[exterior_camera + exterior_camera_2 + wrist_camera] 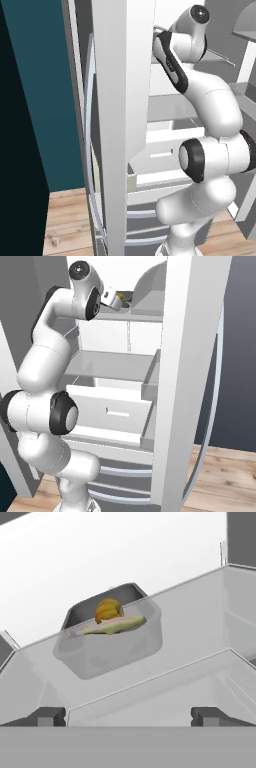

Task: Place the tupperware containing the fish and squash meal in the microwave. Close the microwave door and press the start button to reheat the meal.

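Left base view: white arm (210,150) nearest, reaching up past an open white fridge door (117,125) toward the shelves.
Right base view: hand at the top shelf (127,315); drawer (107,413) below.
Hand view: gripper (129,716) spread wide, holding nothing; tupperware (107,643) on the shelf ahead, apart from the tips, fish and squash meal (111,618) inside.

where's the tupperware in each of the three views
left base view: I can't pick it out; the white fridge door panel and the arm cover that upper shelf.
right base view: a yellow bit of squash in the tupperware peeks out just past the hand, on the top shelf.
hand view: tupperware left of centre, ahead of the open jaws.
shared landmark: the grey top shelf.
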